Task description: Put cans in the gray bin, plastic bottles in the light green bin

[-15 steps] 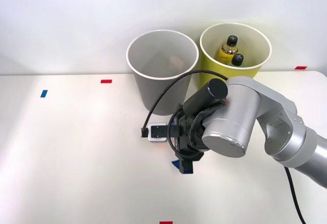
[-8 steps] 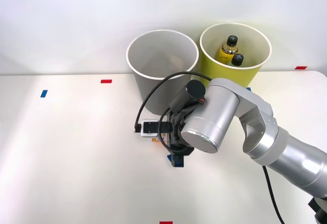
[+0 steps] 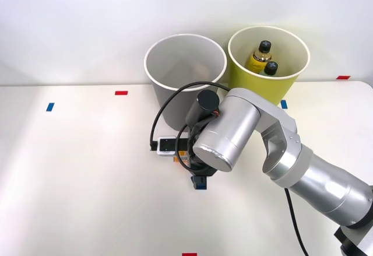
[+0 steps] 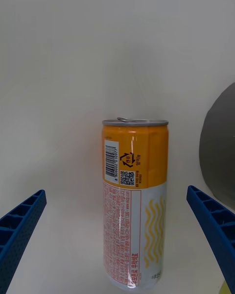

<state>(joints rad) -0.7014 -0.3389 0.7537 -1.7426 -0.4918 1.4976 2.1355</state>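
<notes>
Can: the can (image 4: 134,206) lies on its side on the white table (image 3: 87,180). In the wrist view it sits right in the gap between the two blue fingers (image 4: 215,230). The end with the orange band and the silver top points away from the hand. The pale part with wavy lines is closest to the hand.

Hand: the right gripper (image 3: 199,181) is low over the table, just in front of the gray bin (image 3: 185,81). Its fingers are spread wide apart, one on each side of the can. Neither finger touches the can.

Front view of the can: the arm (image 3: 256,145) covers most of it. A small orange bit by the wrist may be the can, but it is hard to tell.

Gray bin: it stands upright at the back of the table, close behind the hand. Its dark side also shows at the edge of the wrist view, near the can.

Green bin: the green bin (image 3: 268,80) stands just beside the gray bin, on the robot's right.

Bottles: two bottles (image 3: 260,59) with black caps stand inside the green bin. One has a yellow body.
</notes>
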